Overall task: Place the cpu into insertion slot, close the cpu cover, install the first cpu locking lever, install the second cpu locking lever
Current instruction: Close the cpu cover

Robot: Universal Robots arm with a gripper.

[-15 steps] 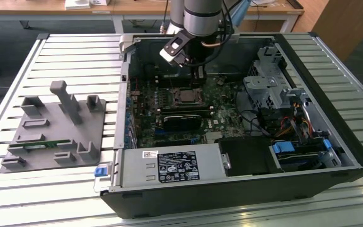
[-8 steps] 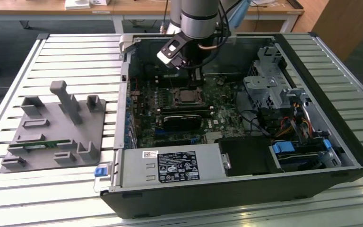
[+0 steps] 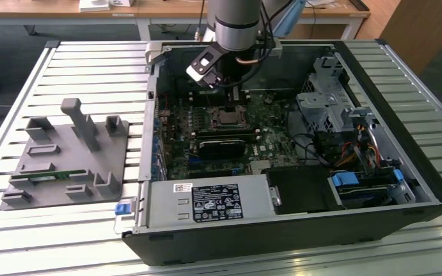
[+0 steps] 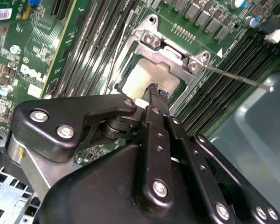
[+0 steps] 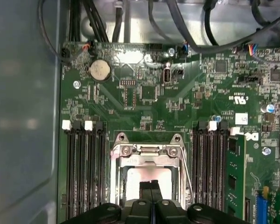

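The cpu (image 4: pixel 141 83) (image 5: pixel 141 174) lies in the insertion slot (image 3: pixel 227 118) on the green motherboard, its pale top showing through the window of the cpu cover (image 4: pixel 170 49) (image 5: pixel 147 150). The silvery cover lies down over it. A thin metal locking lever (image 4: pixel 238 78) (image 5: pixel 188 175) sticks out along one side of the socket. My gripper (image 3: pixel 231 95) (image 4: pixel 156 91) (image 5: pixel 151 184) hangs just above the socket's middle. Its two black fingers are pressed together with nothing between them.
Black memory slots (image 5: pixel 84 168) flank the socket on both sides. The case walls (image 3: pixel 153 86), a drive cage (image 3: pixel 324 109) and a power supply (image 3: pixel 205 201) ring the board. On the exterior view's left, a grey fixture (image 3: pixel 67 155) stands on the slatted table.
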